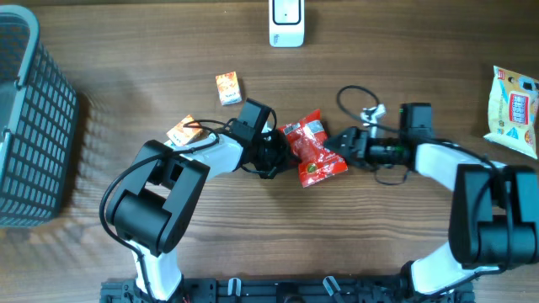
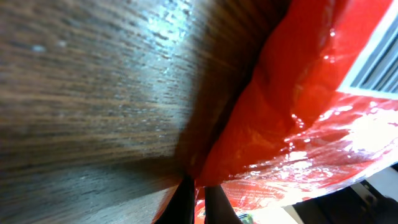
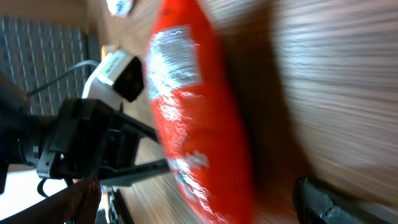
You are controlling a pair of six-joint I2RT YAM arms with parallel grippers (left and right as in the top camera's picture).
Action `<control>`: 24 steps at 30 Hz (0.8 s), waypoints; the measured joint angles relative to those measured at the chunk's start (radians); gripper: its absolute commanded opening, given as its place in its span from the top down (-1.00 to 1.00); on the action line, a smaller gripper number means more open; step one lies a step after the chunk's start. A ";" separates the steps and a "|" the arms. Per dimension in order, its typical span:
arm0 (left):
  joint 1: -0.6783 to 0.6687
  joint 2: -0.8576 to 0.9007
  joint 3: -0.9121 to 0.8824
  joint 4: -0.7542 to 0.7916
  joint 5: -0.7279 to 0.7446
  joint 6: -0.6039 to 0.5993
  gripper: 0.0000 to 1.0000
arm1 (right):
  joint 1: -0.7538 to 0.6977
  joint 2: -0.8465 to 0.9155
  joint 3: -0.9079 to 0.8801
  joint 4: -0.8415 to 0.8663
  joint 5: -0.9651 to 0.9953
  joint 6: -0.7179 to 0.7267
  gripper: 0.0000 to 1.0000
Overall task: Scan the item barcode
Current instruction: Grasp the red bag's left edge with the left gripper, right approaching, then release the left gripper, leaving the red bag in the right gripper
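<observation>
Centrally, red packet [image 1: 313, 150], white label [image 3: 174, 62] unreadable, left tool [image 2: 198, 202] clamping edge

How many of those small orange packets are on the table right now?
2. One small orange packet lies left of the white device; the other sits beside the left arm. The basket could hide more.

Locate the red snack packet [image 1: 313, 150] near the table's centre. You will see glossy, crinkled, puffed red film with a white printed panel [image 1: 314, 128] at its end nearest the scanner. The packet sits slightly tilted, and the closed left gripper [image 1: 280, 151] pinches its left edge. The white scanner [image 1: 286, 23] stands at the table's far edge, well apart from the packet.
</observation>
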 measured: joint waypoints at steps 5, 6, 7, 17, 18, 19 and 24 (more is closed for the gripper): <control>0.000 -0.003 0.002 -0.024 0.000 0.003 0.92 | 0.122 0.000 -0.001 0.115 0.028 0.097 -0.98; 0.000 -0.005 0.003 -0.030 0.000 0.003 0.92 | 0.138 0.000 -0.001 0.124 0.039 0.109 -0.97; 0.000 -0.006 0.003 -0.038 0.000 0.006 0.92 | 0.156 0.000 -0.001 0.129 0.052 0.124 -0.92; 0.000 -0.011 0.005 -0.068 0.000 0.010 0.92 | 0.167 0.000 -0.001 0.113 0.091 0.159 0.70; 0.000 -0.011 0.005 -0.070 0.000 0.011 0.92 | 0.167 0.000 -0.001 0.111 0.098 0.159 0.85; 0.000 -0.012 0.005 -0.072 0.000 0.013 0.92 | 0.167 0.000 -0.001 0.112 0.103 0.158 0.91; 0.000 -0.013 0.005 -0.077 0.004 0.042 0.92 | 0.166 0.000 -0.001 0.117 0.109 0.158 0.92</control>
